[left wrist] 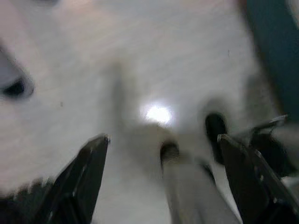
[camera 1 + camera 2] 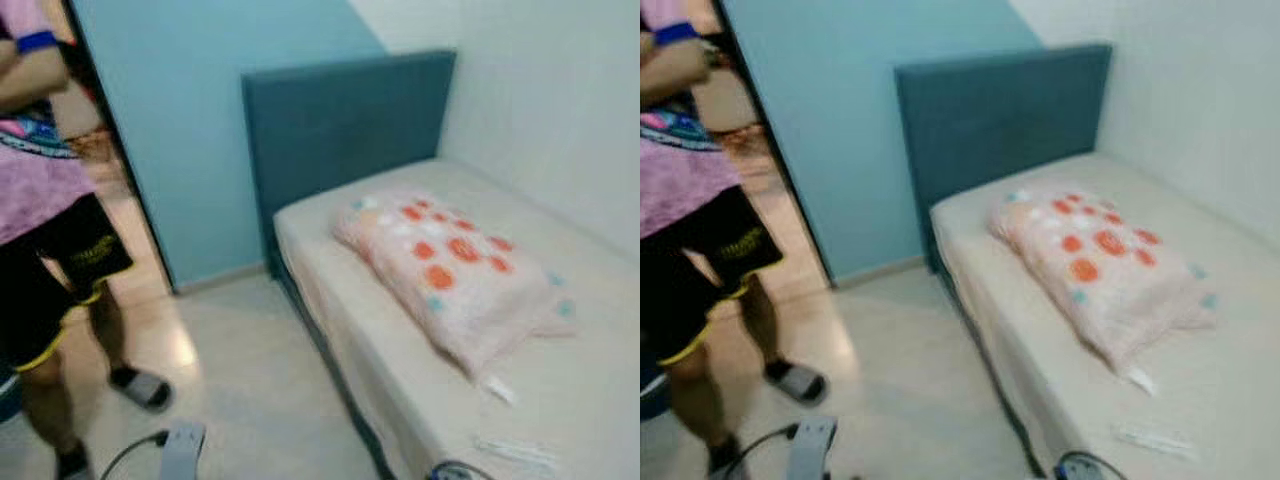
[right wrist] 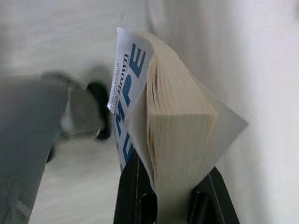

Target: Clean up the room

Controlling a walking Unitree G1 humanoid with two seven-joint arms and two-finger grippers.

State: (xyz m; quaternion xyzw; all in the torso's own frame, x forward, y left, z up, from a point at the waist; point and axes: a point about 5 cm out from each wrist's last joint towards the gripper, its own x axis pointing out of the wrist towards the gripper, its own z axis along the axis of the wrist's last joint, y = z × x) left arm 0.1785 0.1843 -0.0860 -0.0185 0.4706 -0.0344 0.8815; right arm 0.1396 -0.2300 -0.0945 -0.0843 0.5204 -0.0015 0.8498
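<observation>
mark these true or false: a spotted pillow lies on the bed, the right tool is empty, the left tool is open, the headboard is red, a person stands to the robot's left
1. A spotted pillow lies on the bed. True.
2. The right tool is empty. False: it is shut on a book.
3. The left tool is open, holding nothing. True.
4. The headboard is red. False: it is dark teal.
5. A person stands on the robot's left. True.
</observation>
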